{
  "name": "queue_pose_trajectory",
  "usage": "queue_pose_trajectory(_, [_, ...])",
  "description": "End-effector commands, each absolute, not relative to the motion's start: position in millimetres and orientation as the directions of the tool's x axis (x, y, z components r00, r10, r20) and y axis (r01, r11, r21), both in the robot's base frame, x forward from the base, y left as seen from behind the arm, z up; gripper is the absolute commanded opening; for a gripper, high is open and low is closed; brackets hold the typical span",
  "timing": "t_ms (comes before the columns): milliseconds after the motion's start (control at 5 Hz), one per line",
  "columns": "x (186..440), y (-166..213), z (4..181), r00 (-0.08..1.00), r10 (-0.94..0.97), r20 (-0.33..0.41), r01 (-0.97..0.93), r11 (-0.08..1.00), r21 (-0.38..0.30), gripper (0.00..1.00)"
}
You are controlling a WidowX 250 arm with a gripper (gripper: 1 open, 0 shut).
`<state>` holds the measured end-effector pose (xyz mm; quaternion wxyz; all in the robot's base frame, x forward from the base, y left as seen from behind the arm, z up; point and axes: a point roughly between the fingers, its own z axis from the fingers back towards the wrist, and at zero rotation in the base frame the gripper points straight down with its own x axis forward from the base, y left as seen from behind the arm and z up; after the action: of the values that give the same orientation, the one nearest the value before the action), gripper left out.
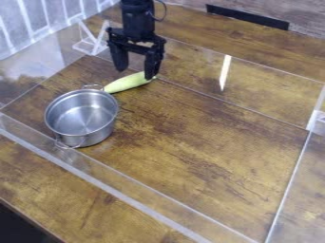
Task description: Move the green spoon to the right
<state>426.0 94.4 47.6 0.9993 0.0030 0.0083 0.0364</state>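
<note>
The green spoon (127, 83) lies on the wooden table, its thick yellow-green handle pointing up and right, its bowl end toward the pot and hard to make out. My gripper (135, 66) hangs just above and behind the spoon's handle, black fingers spread wide, nothing between them. It is open and not touching the spoon.
A round steel pot (82, 117) stands empty at the left, just below the spoon. A clear acrylic frame (152, 204) borders the work area. A white stand (91, 40) sits at the back left. Bare wood stretches to the right.
</note>
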Motion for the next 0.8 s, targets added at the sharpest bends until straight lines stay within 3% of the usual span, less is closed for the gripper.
queue_pose_trajectory(0, [434.6, 115.6, 61.7, 0.996, 0.083, 0.036, -0.084, 0.996, 0.034, 1.00])
queue_pose_trajectory(200, [436.6, 120.7, 57.3, 0.997, 0.071, 0.022, -0.072, 0.997, 0.035, 0.00])
queue_pose_trajectory(600, [433.3, 104.1, 49.0, 0.991, 0.131, 0.003, -0.131, 0.991, 0.041, 0.00])
